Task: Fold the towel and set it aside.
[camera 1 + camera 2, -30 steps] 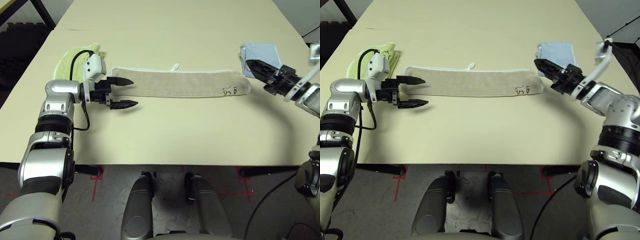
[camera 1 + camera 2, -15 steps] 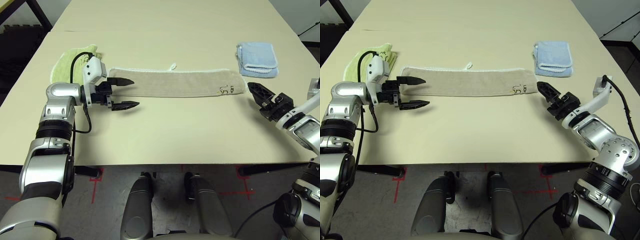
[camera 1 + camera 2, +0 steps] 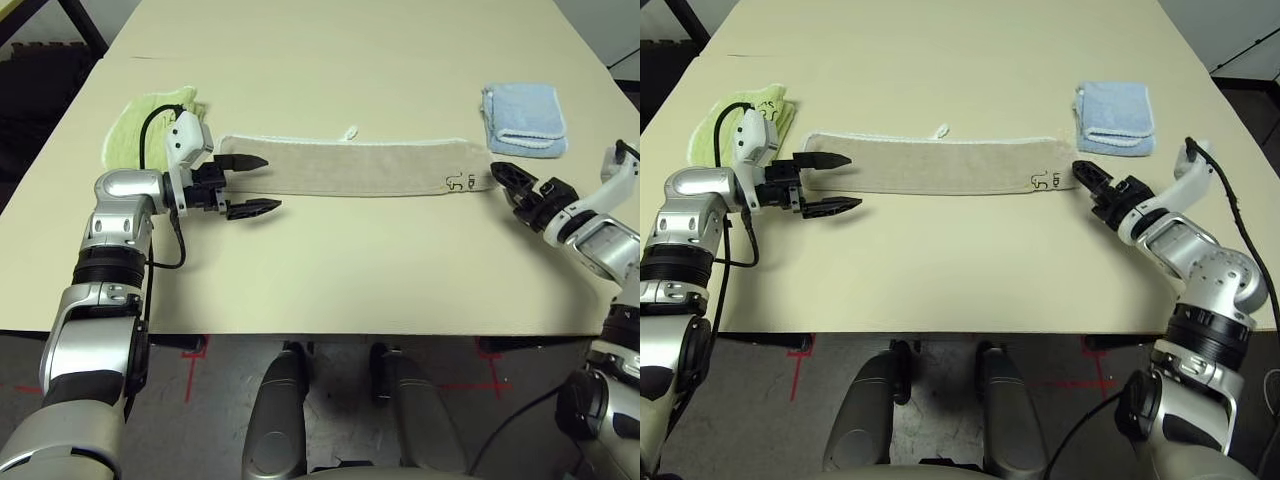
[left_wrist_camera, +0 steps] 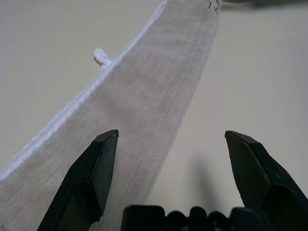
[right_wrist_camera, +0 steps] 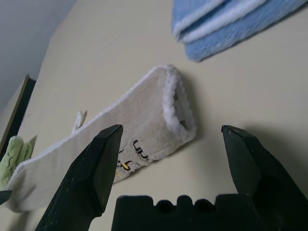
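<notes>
The towel [image 3: 350,167] lies in a long folded strip between my left pincer [image 3: 262,185] and right pincer [image 5: 173,129], both spread wide and empty.

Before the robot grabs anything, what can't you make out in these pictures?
- Green towel: left eye view, its near part is hidden behind the left arm.
- Beige towel's far end: left wrist view, cut off by the top edge.
- Blue towel: right wrist view, most of it cut off by the top edge.
- Beige towel's inner layers: right eye view, covered by its top layer.
</notes>
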Motion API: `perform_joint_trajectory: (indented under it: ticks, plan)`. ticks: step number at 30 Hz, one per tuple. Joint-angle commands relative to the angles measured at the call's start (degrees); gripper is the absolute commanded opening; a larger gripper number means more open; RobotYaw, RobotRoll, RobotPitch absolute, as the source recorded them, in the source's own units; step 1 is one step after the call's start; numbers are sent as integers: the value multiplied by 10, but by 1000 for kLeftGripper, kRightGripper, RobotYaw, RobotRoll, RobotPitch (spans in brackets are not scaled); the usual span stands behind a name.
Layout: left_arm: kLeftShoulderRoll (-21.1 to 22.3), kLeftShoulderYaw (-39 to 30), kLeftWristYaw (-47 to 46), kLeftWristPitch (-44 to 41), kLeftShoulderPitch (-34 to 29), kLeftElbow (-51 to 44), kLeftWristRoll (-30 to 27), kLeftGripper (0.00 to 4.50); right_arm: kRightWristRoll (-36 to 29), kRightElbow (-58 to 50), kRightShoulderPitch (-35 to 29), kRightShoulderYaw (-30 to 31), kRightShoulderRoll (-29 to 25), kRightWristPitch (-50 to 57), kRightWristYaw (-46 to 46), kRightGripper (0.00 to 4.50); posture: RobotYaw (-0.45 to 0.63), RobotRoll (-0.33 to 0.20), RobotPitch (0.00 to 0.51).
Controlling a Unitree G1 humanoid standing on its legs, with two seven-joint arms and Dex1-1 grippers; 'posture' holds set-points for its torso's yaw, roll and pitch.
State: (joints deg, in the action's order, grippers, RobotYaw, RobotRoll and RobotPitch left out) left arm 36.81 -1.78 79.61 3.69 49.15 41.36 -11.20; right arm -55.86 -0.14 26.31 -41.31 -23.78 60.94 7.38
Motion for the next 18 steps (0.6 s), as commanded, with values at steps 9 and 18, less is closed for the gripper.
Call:
perform_joint_trajectory:
  ticks: [9,18]
  plan:
    - [13,4,24,-28,-5,-30,-9,4492,-63,-7,-11,15,43,29,-79,4467,14,0,281]
    - [26,4,17,-36,-10,-41,-9,4492,0,101,44,70,51,-63,-47,4467,38,0,276]
